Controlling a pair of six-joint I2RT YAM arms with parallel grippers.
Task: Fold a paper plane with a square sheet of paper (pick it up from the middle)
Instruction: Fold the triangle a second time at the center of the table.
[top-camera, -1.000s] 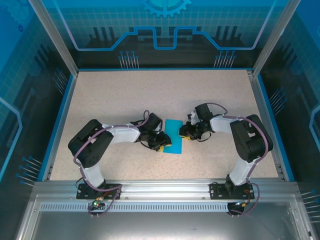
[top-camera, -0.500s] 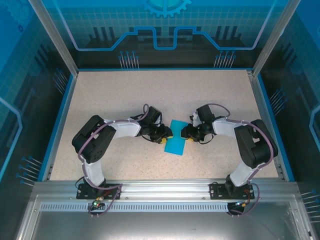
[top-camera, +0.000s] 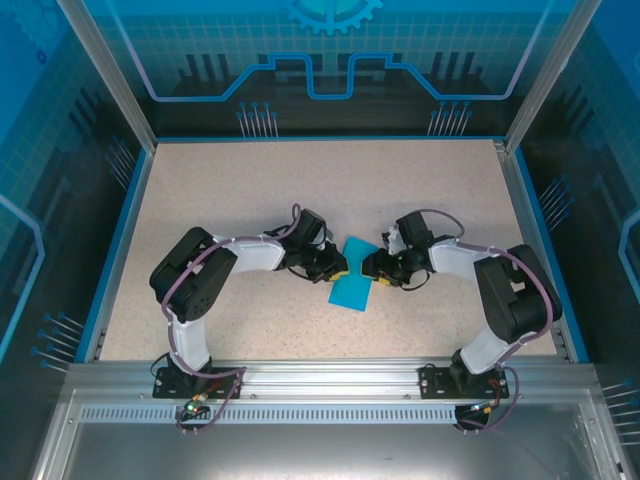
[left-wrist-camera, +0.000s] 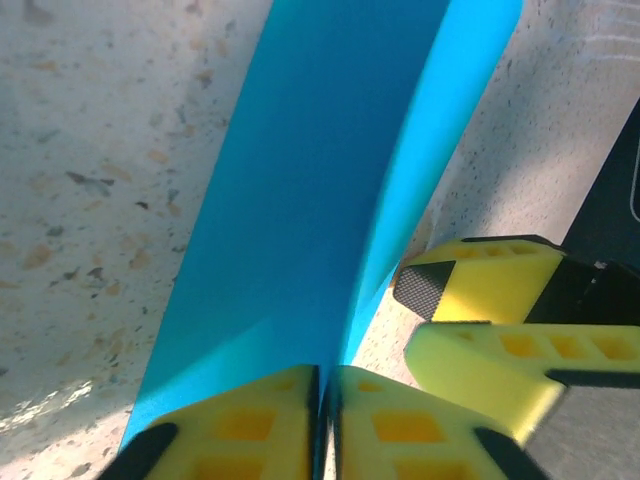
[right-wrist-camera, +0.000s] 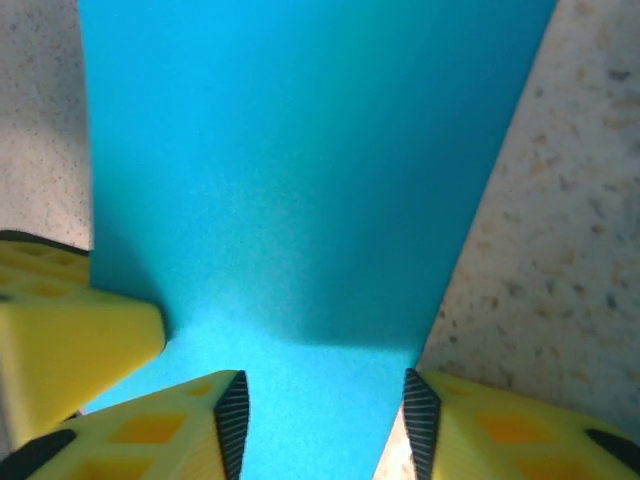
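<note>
The left gripper (left-wrist-camera: 322, 420) has its two yellow fingers pressed flat together with no gap, and the near edge of the square sheet of paper (top-camera: 352, 277) runs into the seam between them, so it is pinching the sheet. In the top view this gripper sits at the sheet's left edge, toward its far corner. The right gripper (right-wrist-camera: 320, 425) stands about half open at the sheet's opposite, right edge. Its black-tipped fingers are set apart with the blue paper lying in the gap between them, and neither pad visibly presses on it. In the left wrist view the sheet rises away from the pinch as a long blue band with a lighter strip down its right side. Whether that is a fold or only a bend, I cannot tell. Just to the right of the sheet there, the right gripper's yellow fingers (left-wrist-camera: 480, 285) crowd in close beside the pinching pair. The sheet lies on the speckled table (top-camera: 250, 190), and both arms reach in toward it from either side.
</note>
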